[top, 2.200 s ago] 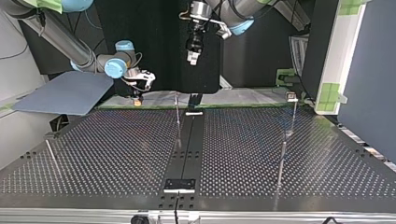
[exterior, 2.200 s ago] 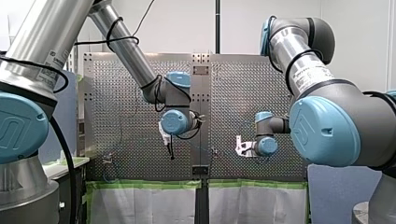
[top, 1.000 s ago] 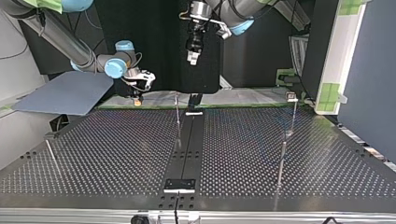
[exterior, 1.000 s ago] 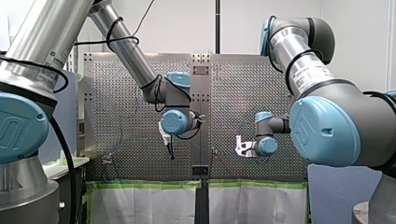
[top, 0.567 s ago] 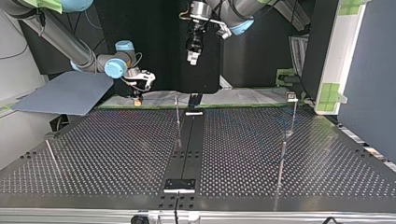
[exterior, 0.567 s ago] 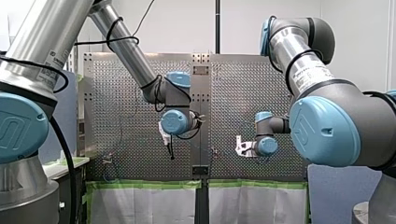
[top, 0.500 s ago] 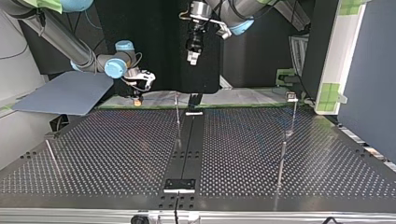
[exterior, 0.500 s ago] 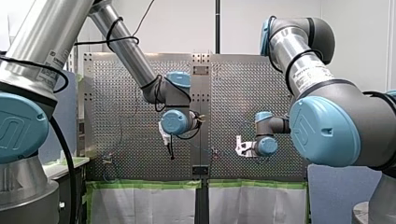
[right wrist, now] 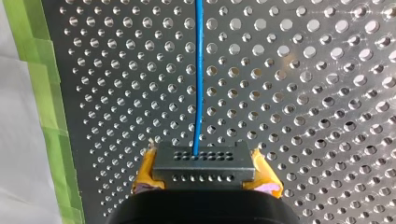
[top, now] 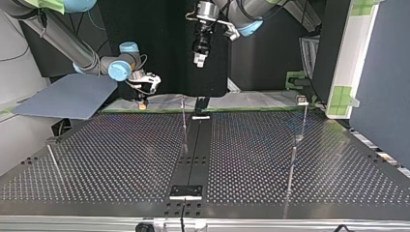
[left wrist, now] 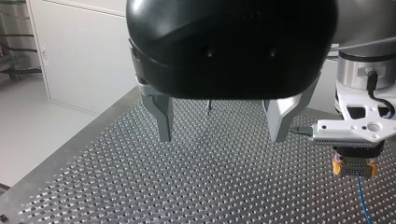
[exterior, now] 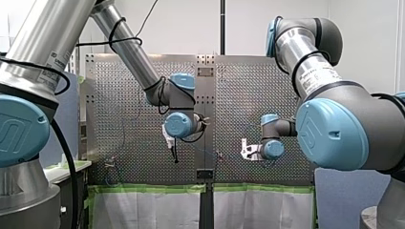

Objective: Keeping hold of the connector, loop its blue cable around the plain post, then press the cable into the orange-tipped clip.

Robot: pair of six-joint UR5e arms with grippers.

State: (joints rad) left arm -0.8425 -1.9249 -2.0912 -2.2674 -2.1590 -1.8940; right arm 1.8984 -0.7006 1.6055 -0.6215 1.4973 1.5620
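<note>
Over the table (top: 121, 159), with my left pincer (left wrist: 220, 125) hanging apart and empty, my right pincer (right wrist: 204, 176), clamped on the connector (right wrist: 203, 161) at the top view's far left, should sweep slowly, keeping the blue cable (right wrist: 198, 70) taut and low around the thin post (top: 184, 121).

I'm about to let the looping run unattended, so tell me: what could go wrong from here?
1. The connector is pinched only by its ends in my right gripper. Tension in the blue cable during the loop might twist it or pull it out.
2. My left gripper hangs open near the right one, so a wide sweep could strike it.
</note>
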